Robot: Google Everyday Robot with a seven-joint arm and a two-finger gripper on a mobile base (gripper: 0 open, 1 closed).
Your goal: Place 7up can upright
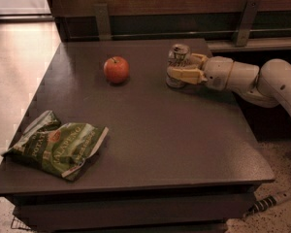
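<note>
While the arm (pixel 254 77) reaches in from the right side of the table (pixel 160 130), the gripper (pixel 182 66) sits at the far right part of the tabletop, closed around the 7up can (pixel 178 53). Its two pale yellow fingers (pixel 184 74) are spread only as far as the can's width: one lies across the front of the can's lower body, the other runs behind it, and both appear to press against the metal. The gripper touches nothing else. The can stands upright, its base down on the dark table surface or very close to it; a thin shadow under it makes contact hard to confirm. Its round, shiny top faces up and catches the light, and the silvery-grey body with a dull label shows above the front finger. A red apple (pixel 116 69) rests to the can's left, well apart from it, at about the same depth on the table. A green chip bag (pixel 56 144) lies flat near the front left corner, far from both.
</note>
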